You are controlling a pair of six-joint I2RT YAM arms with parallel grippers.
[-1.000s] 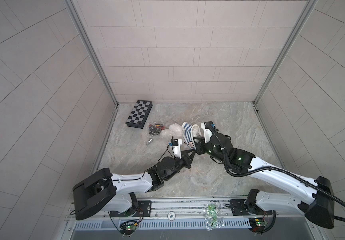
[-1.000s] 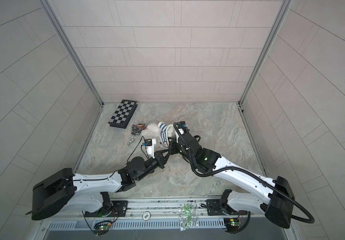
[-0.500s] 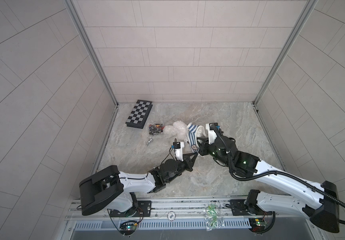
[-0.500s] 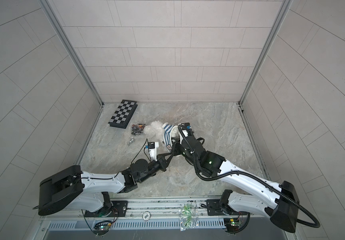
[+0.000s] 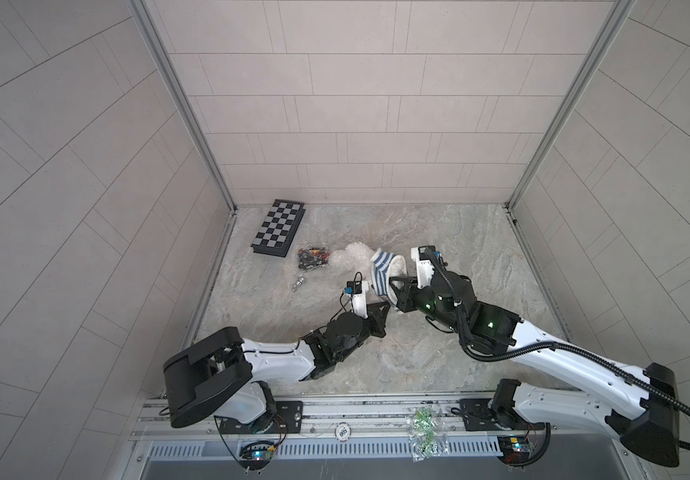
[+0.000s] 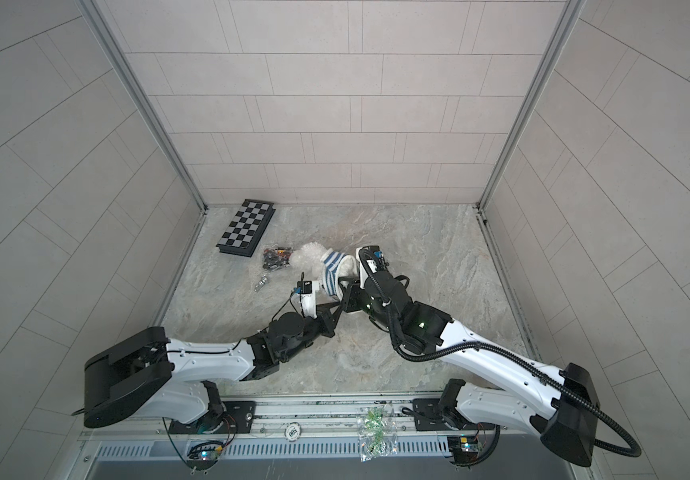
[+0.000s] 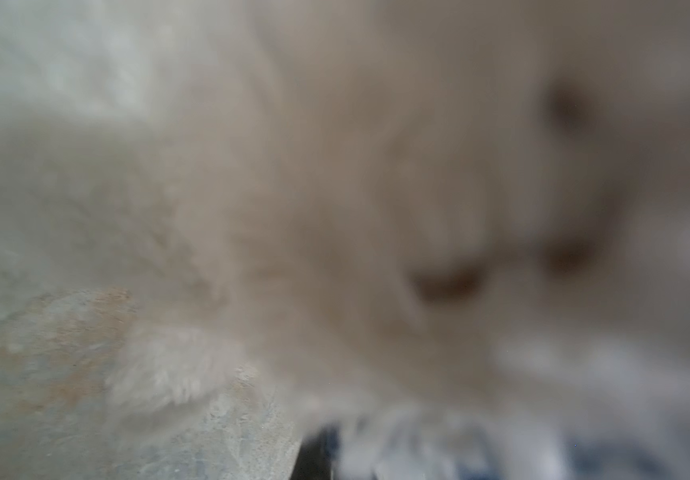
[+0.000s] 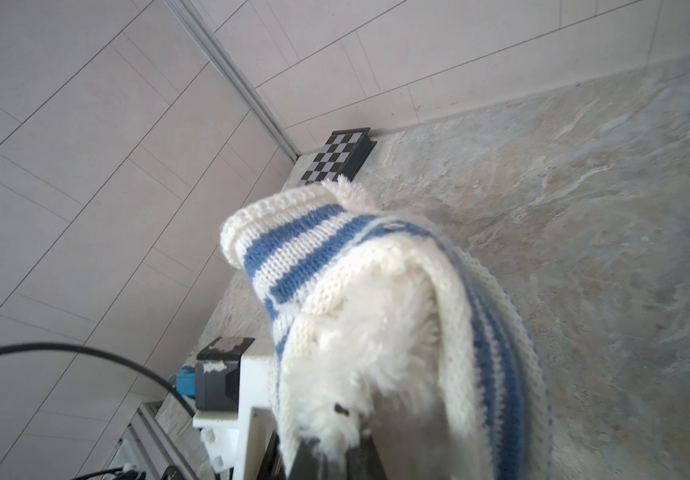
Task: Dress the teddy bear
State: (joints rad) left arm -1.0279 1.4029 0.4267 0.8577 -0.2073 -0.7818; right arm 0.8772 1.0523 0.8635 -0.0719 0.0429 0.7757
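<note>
In both top views the teddy bear [image 5: 345, 258] lies on the surface [image 5: 459, 249] toward the back, left of centre. A striped sweater [image 5: 381, 272] covers the end nearest the arms, with bare fluff beyond it. The left fingers [image 5: 385, 308] are pressed together at the sweater's lower edge and the right fingers [image 5: 395, 287] meet it from the other side, so the two nearly touch. Pulls along crossing lines could knock them together. A heap of small dark pieces [image 6: 276, 258] sits just beside the bear's bare end, with a chessboard [image 6: 245, 230] near it. The bear looks light, so a tug would likely drag it whole instead of sliding the knit along, and a push could shove it into that heap. The left wrist view shows the teddy bear [image 7: 335, 208] only as a blur of fur with three dark face spots and a strip of blue stripes at one edge. Only a tip of the fingers shows there, so I cannot tell whether cloth lies between them, and a grip lost there would go unseen. In the right wrist view the right fingers [image 8: 335, 453] pinch the sweater [image 8: 314, 257] at its hem, with fur bunched in the same bite. Caught fur would probably haul the bear along and stall the hem, and the stretchy knit may slip free under load.
</note>
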